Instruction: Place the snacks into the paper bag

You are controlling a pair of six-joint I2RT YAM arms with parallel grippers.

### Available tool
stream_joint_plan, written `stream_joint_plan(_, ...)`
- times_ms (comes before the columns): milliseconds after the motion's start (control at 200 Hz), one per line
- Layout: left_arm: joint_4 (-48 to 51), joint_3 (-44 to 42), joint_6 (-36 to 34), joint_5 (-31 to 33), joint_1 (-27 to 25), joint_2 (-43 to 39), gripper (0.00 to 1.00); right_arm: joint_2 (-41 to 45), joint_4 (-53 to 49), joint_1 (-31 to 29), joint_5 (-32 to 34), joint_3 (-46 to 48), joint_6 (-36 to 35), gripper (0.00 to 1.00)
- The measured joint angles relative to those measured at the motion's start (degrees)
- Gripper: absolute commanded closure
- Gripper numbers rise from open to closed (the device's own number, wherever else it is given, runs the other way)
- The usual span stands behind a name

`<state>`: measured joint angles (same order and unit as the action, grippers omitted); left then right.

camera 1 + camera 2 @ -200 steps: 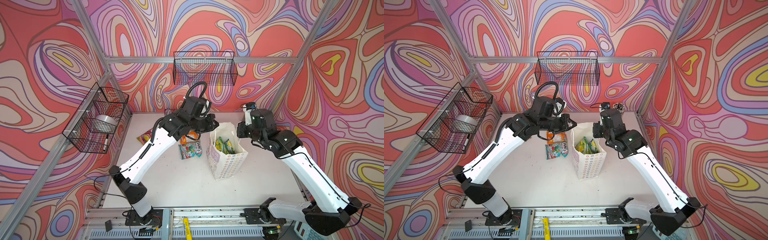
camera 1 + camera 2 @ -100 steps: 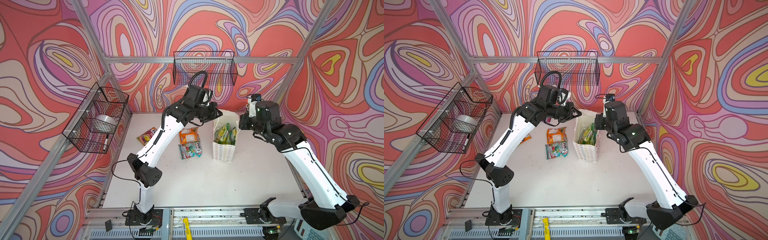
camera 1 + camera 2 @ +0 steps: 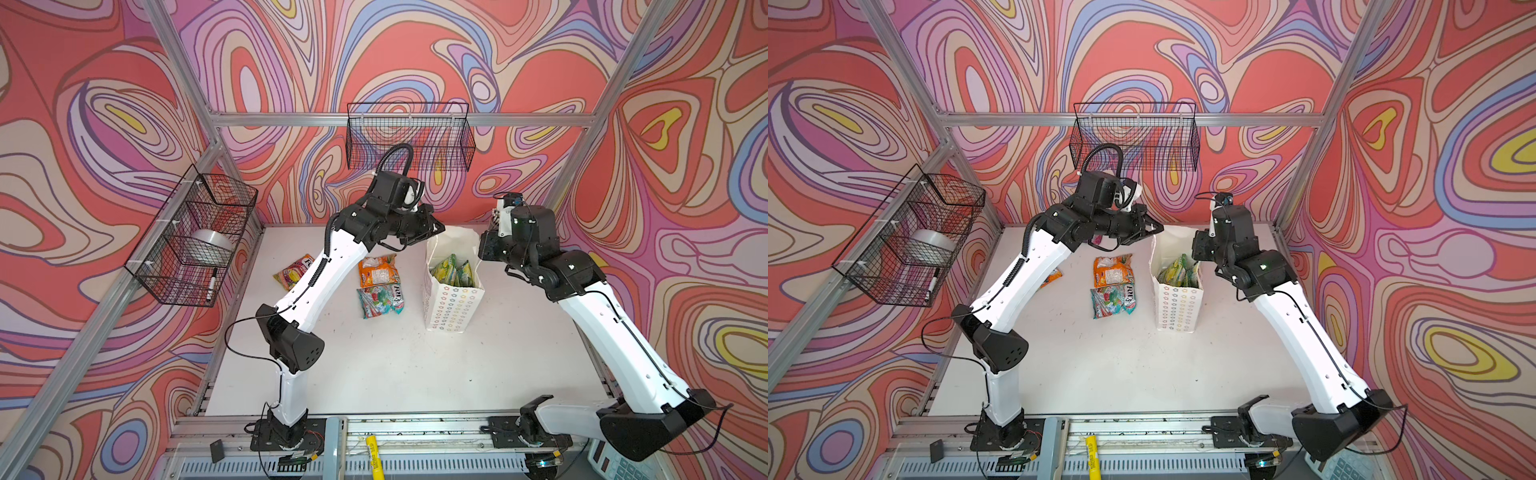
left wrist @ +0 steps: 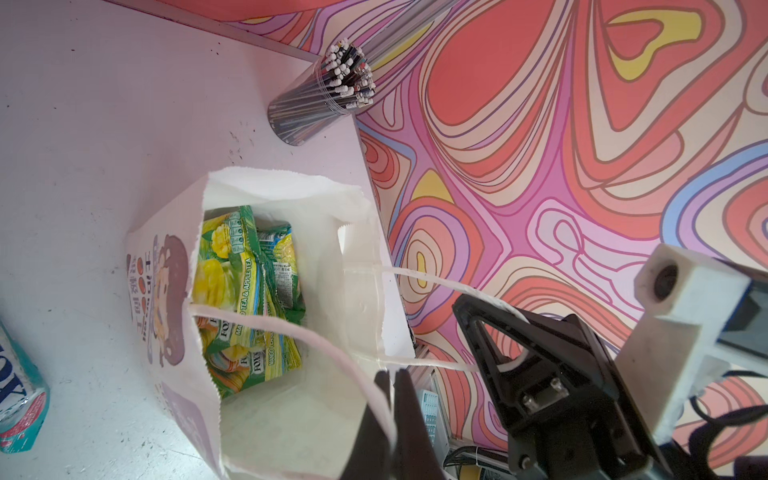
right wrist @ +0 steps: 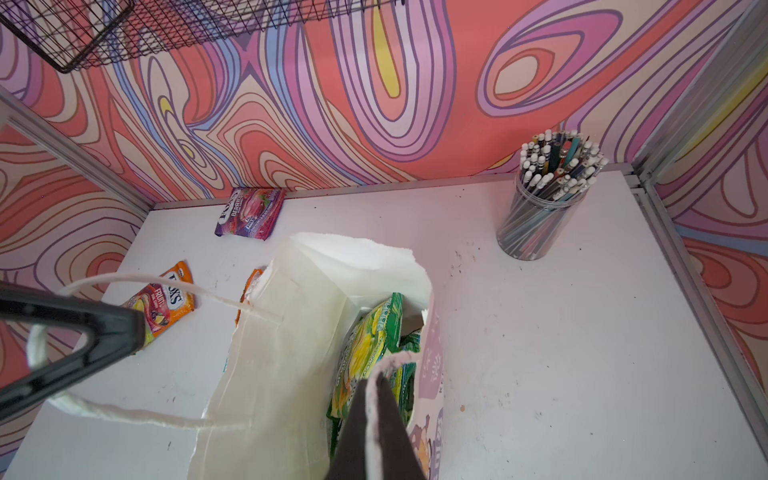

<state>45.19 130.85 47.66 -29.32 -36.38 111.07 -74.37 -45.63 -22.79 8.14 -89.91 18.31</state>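
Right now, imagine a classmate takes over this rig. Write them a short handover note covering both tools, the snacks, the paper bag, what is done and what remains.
Left tool: shut on one cord handle of the paper bag.
Right tool: shut on the other cord handle.
Bag: hanging upright from both tools, mouth open.
Done: green and yellow-green packets are inside.
To do: four snacks lie on the table. The orange packet and teal packet are beside the bag, the FOX'S Fruits packet is farther from it, and the purple Berries packet is at the table's back edge.
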Motion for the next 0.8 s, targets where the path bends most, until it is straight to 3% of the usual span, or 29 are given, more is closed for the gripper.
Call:
stream_joint_plan(341, -0.6, -7.8, 0.0, 0.7, 0.0, -6.3, 1.00, 1.1, -1.6, 0.0, -3.9, -0.1, 0.5, 1.00)
stream_joint_plan(416, -1.1, -10.6, 0.0, 0.7, 0.0, -7.1, 0.85, 1.3, -1.1, 0.0, -4.6, 0.6, 0.5, 1.00)
stream_joint_plan(516, -1.9, -13.5, -0.7, 1.2, 0.1, -8.6, 0.48, 1.9, -0.2, 0.0, -5.0, 2.0, 0.6, 1.00)
stream_joint_plan(626, -1.6, -16.3, -2.6, 3.1, 0.7, -11.8, 0.21, 3.1, 0.2, 0.0, -4.9, 3.2, 0.5, 1.00)
stream_joint_plan(801, -1.3, -23.7, -6.7, 5.4, 3.3, -21.4, 0.02, 5.6, 1.4, 0.0, -4.1, 4.8, 0.4, 1.00)
